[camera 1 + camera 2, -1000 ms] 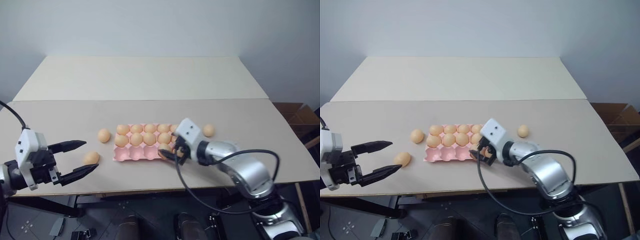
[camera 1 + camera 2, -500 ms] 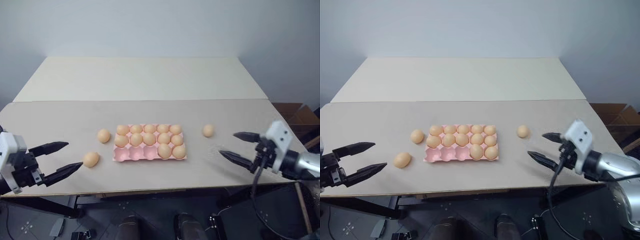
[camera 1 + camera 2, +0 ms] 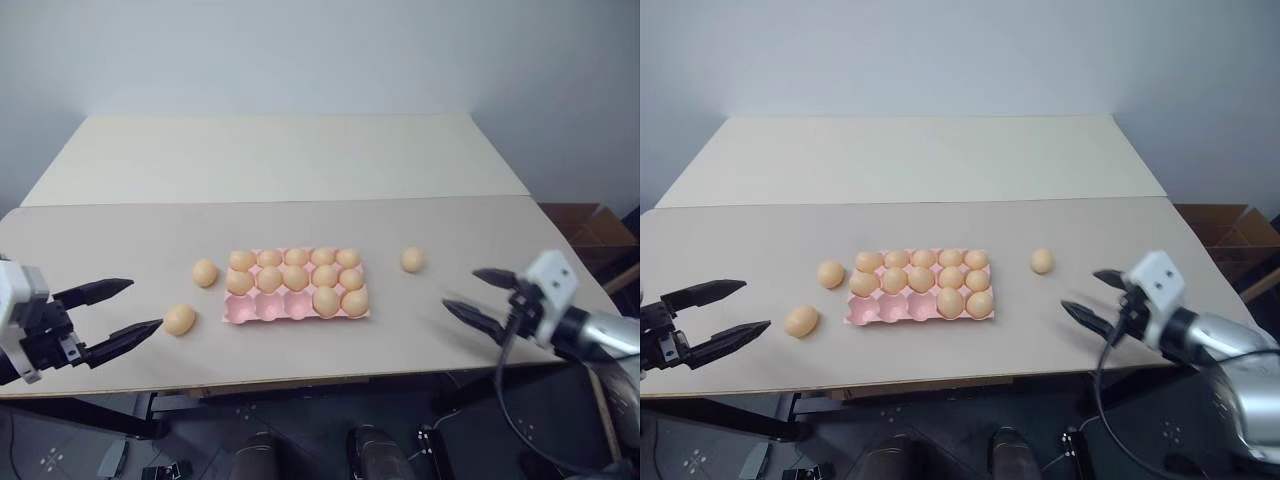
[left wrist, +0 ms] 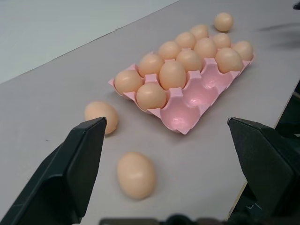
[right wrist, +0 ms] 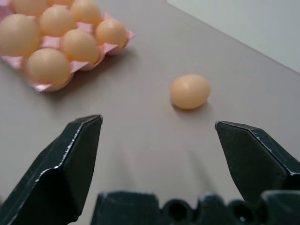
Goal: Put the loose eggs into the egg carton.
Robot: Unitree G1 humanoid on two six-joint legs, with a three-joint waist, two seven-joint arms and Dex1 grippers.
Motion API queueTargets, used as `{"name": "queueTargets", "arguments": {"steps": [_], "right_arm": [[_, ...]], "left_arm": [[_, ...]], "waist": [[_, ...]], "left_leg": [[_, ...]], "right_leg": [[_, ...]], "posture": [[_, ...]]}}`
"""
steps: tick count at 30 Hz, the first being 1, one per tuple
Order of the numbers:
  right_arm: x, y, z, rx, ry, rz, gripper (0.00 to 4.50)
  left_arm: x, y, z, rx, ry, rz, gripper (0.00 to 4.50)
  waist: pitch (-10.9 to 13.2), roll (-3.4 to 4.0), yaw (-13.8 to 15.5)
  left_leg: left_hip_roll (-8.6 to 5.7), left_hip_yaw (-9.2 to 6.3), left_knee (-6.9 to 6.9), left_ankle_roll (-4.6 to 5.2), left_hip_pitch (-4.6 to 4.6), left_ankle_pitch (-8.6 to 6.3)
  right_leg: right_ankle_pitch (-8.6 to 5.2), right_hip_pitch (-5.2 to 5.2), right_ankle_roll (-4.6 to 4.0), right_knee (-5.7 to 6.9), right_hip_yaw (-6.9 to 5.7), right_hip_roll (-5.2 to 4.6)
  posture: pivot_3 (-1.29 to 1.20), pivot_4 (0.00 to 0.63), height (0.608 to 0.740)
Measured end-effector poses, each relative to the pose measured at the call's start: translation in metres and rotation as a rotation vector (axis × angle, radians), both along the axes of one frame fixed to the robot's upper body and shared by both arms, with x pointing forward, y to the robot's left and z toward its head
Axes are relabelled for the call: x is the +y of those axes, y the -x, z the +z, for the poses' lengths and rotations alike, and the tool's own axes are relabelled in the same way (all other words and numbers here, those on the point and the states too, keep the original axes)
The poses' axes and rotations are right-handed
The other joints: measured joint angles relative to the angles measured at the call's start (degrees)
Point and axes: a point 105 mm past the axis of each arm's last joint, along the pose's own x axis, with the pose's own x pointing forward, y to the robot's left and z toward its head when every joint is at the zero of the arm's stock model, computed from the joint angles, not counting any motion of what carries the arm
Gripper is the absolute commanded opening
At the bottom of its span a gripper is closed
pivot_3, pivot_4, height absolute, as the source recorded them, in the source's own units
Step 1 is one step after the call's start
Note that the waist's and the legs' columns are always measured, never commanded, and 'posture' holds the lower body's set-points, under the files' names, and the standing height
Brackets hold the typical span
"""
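Left eye view: right gripper (image 3: 478, 298) wide open, angled toward egg carton (image 3: 296, 303).

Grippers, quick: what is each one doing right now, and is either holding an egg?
Left gripper: jaws open, holding nothing.
Right gripper: jaws open, holding nothing.

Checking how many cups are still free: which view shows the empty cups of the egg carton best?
The left wrist view: the egg carton is close and its three empty cups along one long edge face the camera. The eye views show the whole carton smaller, the same cups bare. The right wrist view catches just a filled corner.
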Motion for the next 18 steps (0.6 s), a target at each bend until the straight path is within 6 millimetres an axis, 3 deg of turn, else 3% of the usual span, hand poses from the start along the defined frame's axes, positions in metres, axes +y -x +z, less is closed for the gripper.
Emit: {"name": "queueTargets", "arguments": {"steps": [5, 10, 13, 18], "right_arm": [[0.014, -0.047, -0.026, 0.076, 0.028, -0.128, 4.47], [0.012, -0.081, -0.041, 0.119, 0.06, -0.286, 4.47], [0.012, -0.091, -0.048, 0.135, 0.055, -0.326, 3.88], [0.021, -0.093, -0.047, 0.123, 0.033, -0.306, 2.31]], "left_arm": [[-0.001, -0.002, -0.002, 0.005, 0.002, -0.006, 4.5], [-0.002, -0.001, -0.002, 0.002, -0.002, -0.003, 4.5], [-0.003, 0.001, -0.004, 0.008, -0.002, -0.001, 4.5], [-0.002, 0.001, -0.005, 0.012, -0.001, 0.006, 4.5]], "waist": [[0.01, 0.03, 0.4], [0.01, 0.03, 0.49], [0.0, 0.03, 0.45], [0.0, 0.03, 0.39]], "left_leg": [[-0.01, -0.02, 0.0, 0.0, -0.21, 0.01], [-0.06, -0.01, -0.01, 0.0, -0.61, -0.01], [-0.06, -0.01, -0.01, 0.03, -0.68, -0.03], [-0.04, -0.03, -0.01, 0.02, -0.6, -0.01]], "right_leg": [[0.17, -0.19, -0.35, 0.07, -0.03, 0.06], [0.36, -0.51, 0.05, 0.01, -0.04, 0.0], [0.37, -0.55, 0.07, 0.01, -0.04, 0.0], [0.38, -0.53, 0.07, 0.07, -0.05, 0.03]], "posture": [[0.0, 0.15, 0.74], [0.0, 0.15, 0.74], [0.0, 0.15, 0.74], [0.0, 0.15, 0.74]]}}
